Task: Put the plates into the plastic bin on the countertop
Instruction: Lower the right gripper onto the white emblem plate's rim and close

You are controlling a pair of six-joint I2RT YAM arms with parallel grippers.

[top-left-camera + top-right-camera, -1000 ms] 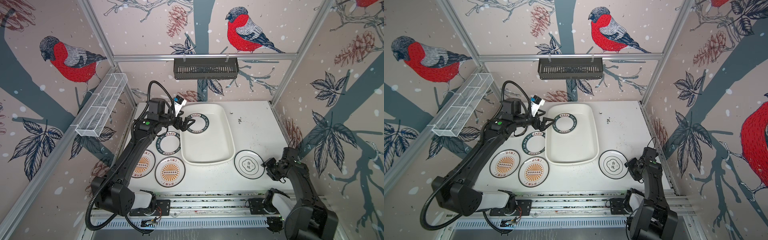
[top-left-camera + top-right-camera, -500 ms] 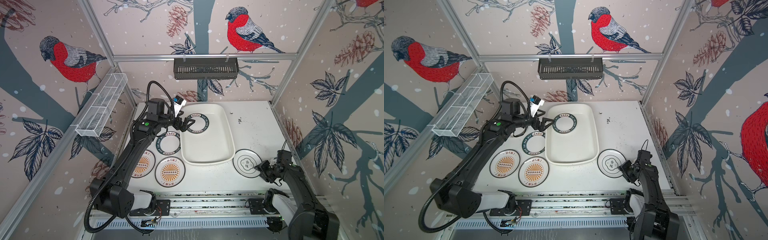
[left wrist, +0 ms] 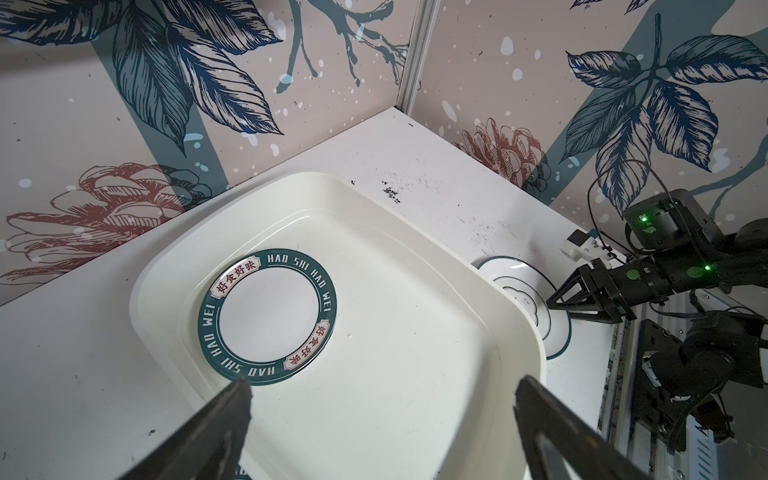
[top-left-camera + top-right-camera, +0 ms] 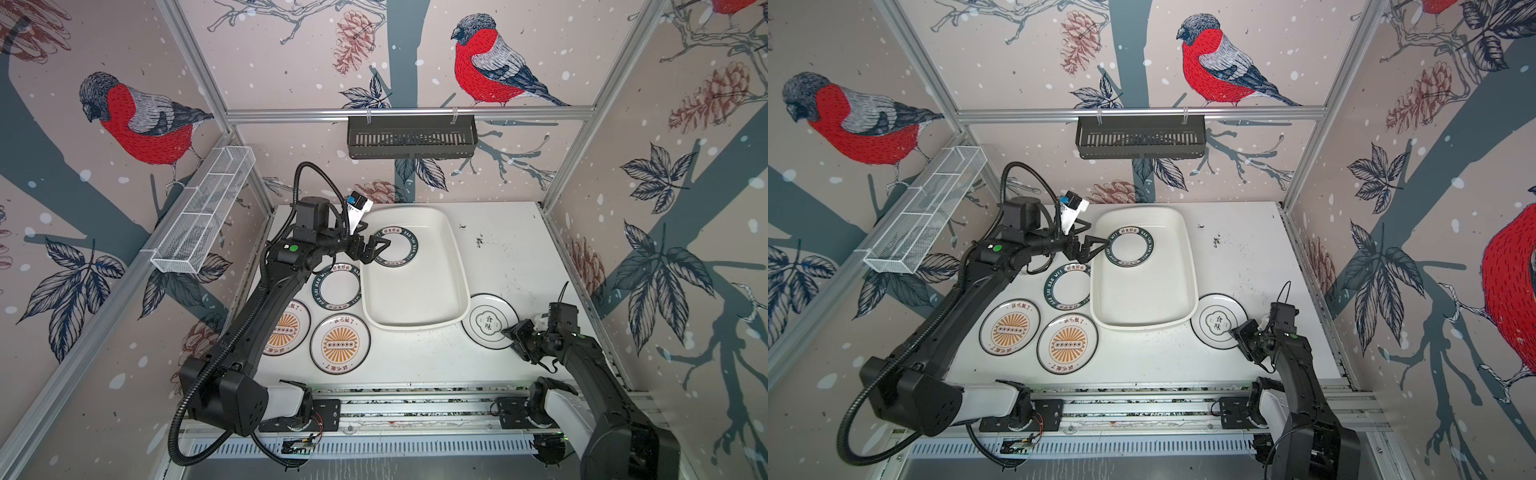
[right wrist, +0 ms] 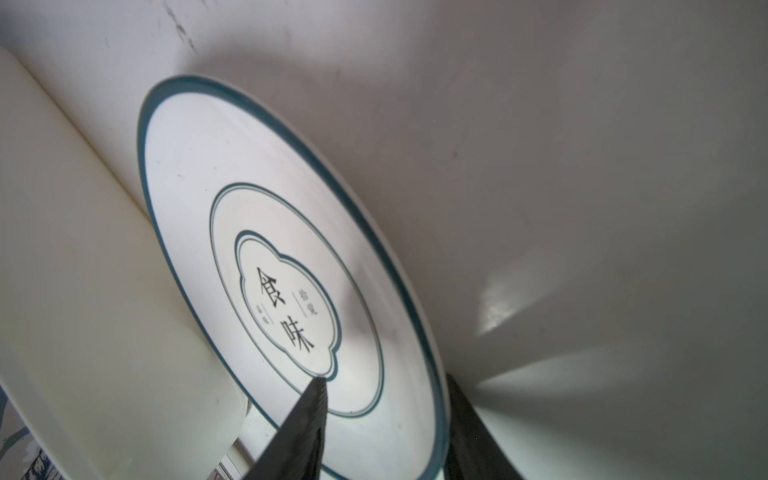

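Now right tool [image 5: 384,399] astride plate [image 5: 266,174] rim

Black slotted basket [image 4: 411,137] hangs by two hooks from the aluminium crossbar [image 4: 291,112] on the back wall, seen in both top views. White wire-mesh basket [image 4: 205,212], split into compartments, runs along the left wall's frame bar. Wallpaper all round: red-breasted birds [image 4: 488,68], pine cones [image 4: 353,41], dark leaves [image 4: 660,266].
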